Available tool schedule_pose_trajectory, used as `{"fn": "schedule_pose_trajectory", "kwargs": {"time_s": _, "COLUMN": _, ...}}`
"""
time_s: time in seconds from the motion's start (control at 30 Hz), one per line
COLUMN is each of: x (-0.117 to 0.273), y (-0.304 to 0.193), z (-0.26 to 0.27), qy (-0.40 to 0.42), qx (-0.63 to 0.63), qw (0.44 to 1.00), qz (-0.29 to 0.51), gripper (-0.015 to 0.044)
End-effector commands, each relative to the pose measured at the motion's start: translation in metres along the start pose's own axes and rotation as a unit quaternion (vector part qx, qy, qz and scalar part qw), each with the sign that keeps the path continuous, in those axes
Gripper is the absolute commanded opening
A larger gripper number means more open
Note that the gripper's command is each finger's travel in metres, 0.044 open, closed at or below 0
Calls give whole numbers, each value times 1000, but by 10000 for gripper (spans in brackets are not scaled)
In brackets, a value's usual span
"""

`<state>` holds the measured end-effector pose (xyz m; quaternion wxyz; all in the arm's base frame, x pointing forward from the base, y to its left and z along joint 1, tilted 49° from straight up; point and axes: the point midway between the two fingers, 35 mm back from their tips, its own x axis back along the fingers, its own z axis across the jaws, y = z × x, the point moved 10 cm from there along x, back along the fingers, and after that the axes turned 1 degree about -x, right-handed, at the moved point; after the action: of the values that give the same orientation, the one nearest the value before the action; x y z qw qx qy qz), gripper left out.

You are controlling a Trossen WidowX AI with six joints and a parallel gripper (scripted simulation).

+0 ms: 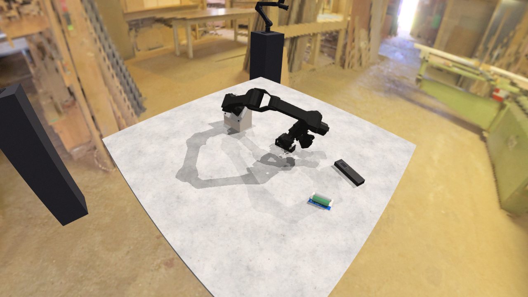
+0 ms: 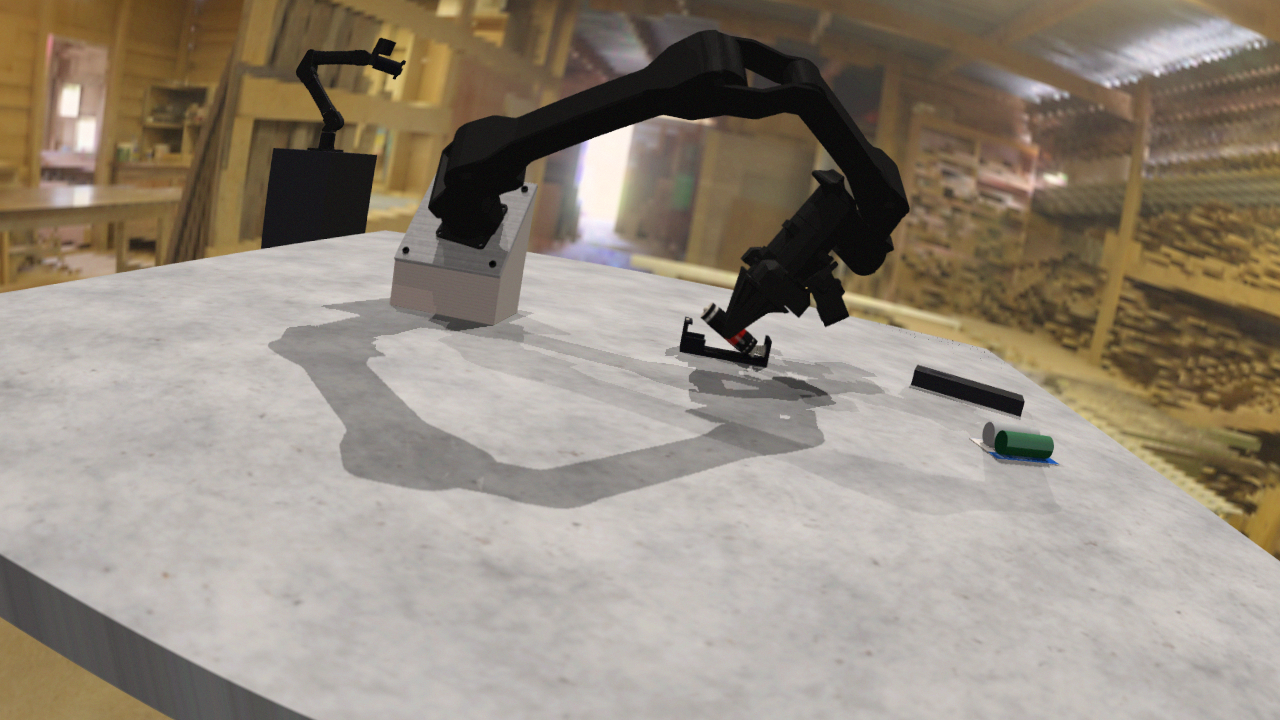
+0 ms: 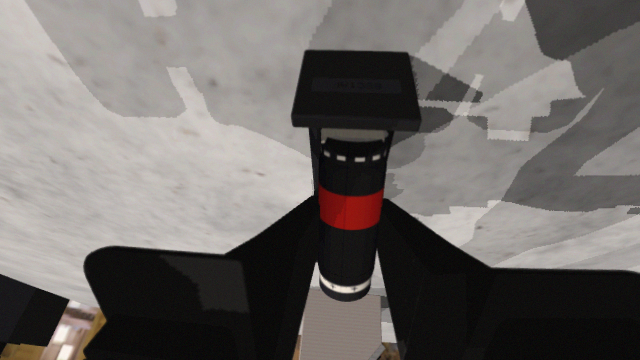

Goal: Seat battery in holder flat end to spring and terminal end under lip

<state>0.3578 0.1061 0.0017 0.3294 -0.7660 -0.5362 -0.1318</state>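
The battery (image 2: 739, 339) (image 3: 350, 209), black with a red band, is held tilted in the holder. Its lower end is at the holder's spring end, against the pale plate in the wrist view; its other end is raised above the opposite end of the holder in the exterior view. The black holder (image 1: 288, 149) (image 2: 716, 352) (image 3: 356, 90) stands on the table. The spring is hidden in the wrist view. My gripper (image 2: 732, 333) (image 3: 348, 207) is shut on the battery's middle, one finger on each side. In the top view the arm hides the battery.
A black oblong box (image 1: 349, 172) (image 2: 966, 390) lies to the right of the holder. A blue board with a green cylinder (image 1: 321, 199) (image 2: 1024, 445) lies nearer the front right. The arm's pale base block (image 1: 238, 121) (image 2: 456, 291) (image 3: 341, 325) stands behind the holder.
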Motion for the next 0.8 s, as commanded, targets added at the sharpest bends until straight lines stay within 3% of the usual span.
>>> {"fn": "schedule_pose_trajectory", "kwargs": {"time_s": 0.0, "x": 1, "y": 3, "z": 1, "qy": 1, "qx": -1, "qw": 1000, "qz": -1, "gripper": 75}}
{"fn": "schedule_pose_trajectory", "kwargs": {"time_s": 0.77, "x": -1, "y": 0, "z": 2, "qy": 6, "qx": 2, "qw": 999, "qz": -35, "gripper": 75}}
